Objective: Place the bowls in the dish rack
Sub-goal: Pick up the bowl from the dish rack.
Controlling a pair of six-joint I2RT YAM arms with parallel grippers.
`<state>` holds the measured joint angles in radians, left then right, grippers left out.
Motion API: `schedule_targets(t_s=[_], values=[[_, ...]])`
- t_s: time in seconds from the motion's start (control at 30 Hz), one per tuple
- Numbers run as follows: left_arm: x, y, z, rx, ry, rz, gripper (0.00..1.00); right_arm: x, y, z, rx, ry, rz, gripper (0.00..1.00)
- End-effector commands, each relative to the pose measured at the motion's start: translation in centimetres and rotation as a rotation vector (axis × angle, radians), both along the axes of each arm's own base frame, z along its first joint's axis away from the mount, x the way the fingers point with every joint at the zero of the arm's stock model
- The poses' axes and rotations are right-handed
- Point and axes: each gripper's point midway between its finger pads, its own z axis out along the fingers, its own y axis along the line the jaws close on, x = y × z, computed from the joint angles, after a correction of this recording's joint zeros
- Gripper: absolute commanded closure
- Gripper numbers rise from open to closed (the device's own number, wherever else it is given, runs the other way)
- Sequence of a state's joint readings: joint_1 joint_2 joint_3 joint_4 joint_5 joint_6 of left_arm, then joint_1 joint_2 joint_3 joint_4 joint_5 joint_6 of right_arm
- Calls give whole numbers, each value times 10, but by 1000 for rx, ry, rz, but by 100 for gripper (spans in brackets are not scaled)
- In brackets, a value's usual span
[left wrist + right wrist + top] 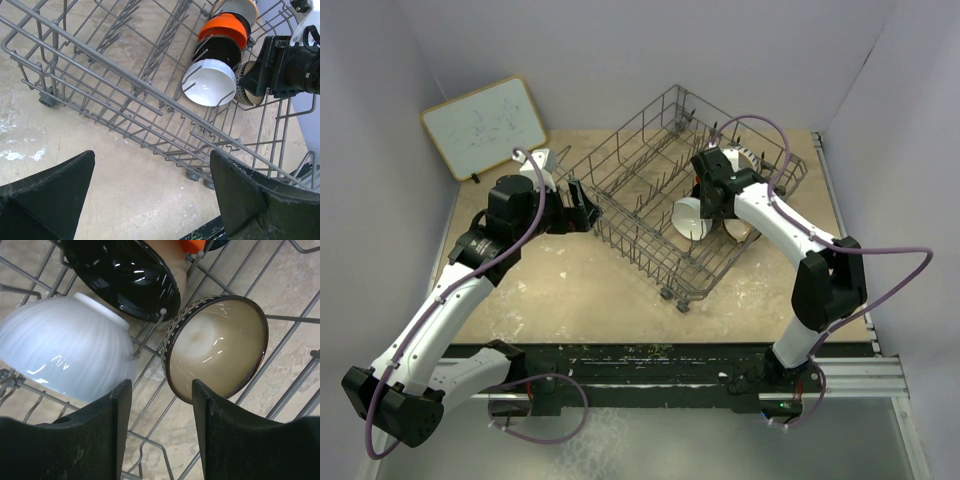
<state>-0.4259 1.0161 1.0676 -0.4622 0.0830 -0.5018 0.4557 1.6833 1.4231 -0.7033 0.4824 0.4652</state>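
Bowls are seen inside the rack point(635, 195), all at the end nearest the right arm point(775, 215), stood on edge between the tines.

- One row is formed: white bowl point(65, 355), black bowl point(125, 275) directly behind it, then orange bowl point(225, 27), then cream bowl point(240, 6) nearest the rack's rim.
- Brown bowl point(217, 347), cream inside with a dotted band outside, is tilted in the next slot of the rack. It sits just beside the white bowl, with a tine between them.

Right fingers point(220, 440) are lowered into the rack over the gap between the white and brown bowls. They are held partly apart and nothing is gripped. The brown bowl's rim shows in the gap between them, but whether it is touched cannot be told. The two bowls, rack wire and tabletop are seen below.

Left fingers point(47, 200) are spread fully wide and are empty. They are held outside the rack, just off the corner nearest the left arm point(470, 270), above the tabletop point(570, 290).

The rack is set at an angle on the tabletop, and small wheels are visible under its corners.

A whiteboard point(485, 125) is seen well apart from the rack, past its left corner, at the wall.
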Motion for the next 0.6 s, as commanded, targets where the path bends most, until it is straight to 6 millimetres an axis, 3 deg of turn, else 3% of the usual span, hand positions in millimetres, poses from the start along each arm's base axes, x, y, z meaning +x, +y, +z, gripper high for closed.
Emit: schedule_targets(t_s=[0.0, 0.3, 0.57], values=[[1, 3, 13, 10, -47, -6, 0, 11, -11, 0, -22, -52, -48, 46], [2, 3, 7, 20, -29, -4, 0, 11, -22, -21, -10, -20, -61, 49], [1, 6, 6, 31, -27, 9, 0, 20, -21, -36, -13, -5, -46, 57]])
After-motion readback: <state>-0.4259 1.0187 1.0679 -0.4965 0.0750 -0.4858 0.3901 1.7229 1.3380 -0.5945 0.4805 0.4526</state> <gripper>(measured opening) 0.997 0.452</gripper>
